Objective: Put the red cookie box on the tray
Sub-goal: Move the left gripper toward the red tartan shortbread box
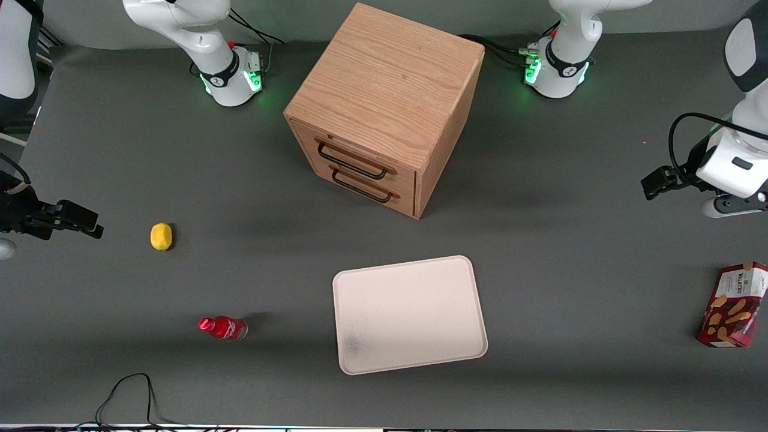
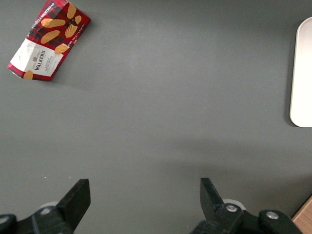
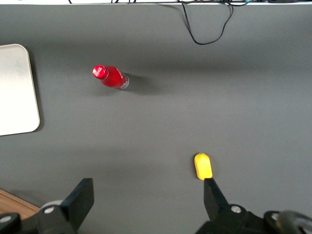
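The red cookie box (image 1: pixel 733 305), a dark-red carton with a white end panel and biscuit pictures, lies on the grey table at the working arm's end, close to the front camera; it also shows in the left wrist view (image 2: pixel 48 41). The cream-white tray (image 1: pixel 408 312) lies flat mid-table, nearer the front camera than the cabinet, and nothing lies on it; its rim shows in the left wrist view (image 2: pixel 303 73). My left gripper (image 1: pixel 654 183) hangs above bare table, farther from the front camera than the box. It is open and holds nothing, fingers wide apart (image 2: pixel 144 187).
A wooden drawer cabinet (image 1: pixel 384 108) with two black handles stands mid-table, farther from the front camera than the tray. A small red bottle (image 1: pixel 223 327) and a yellow lemon-like object (image 1: pixel 161 236) lie toward the parked arm's end. A black cable (image 1: pixel 129 390) loops at the front edge.
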Motion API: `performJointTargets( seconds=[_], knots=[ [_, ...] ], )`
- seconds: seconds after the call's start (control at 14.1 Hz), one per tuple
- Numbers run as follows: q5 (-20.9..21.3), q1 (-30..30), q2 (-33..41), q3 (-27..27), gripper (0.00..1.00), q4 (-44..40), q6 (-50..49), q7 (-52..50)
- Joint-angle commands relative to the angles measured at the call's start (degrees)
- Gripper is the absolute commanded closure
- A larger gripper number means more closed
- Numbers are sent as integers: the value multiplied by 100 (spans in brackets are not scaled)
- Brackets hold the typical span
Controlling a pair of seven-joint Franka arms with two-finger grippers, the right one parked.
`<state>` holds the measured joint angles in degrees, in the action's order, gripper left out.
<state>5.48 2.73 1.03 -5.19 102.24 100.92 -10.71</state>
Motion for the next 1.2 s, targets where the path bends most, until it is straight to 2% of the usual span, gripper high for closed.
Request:
performJointTargets(
  seconds=[0.0,0.35,0.49,0.78,0.99,1.13],
  knots=[
    [-73,25,81,18,0,32,24,139],
    [-3,87,-76,105,0,-116,24,157],
    [-12,43,-445,691,0,-441,-2,340],
    [-108,-27,-1445,1799,0,-1459,15,1937],
    [-135,-19,-2420,2345,0,-2268,24,3762],
    [-405,78,-3027,2574,0,-2682,85,4749]
  ],
)
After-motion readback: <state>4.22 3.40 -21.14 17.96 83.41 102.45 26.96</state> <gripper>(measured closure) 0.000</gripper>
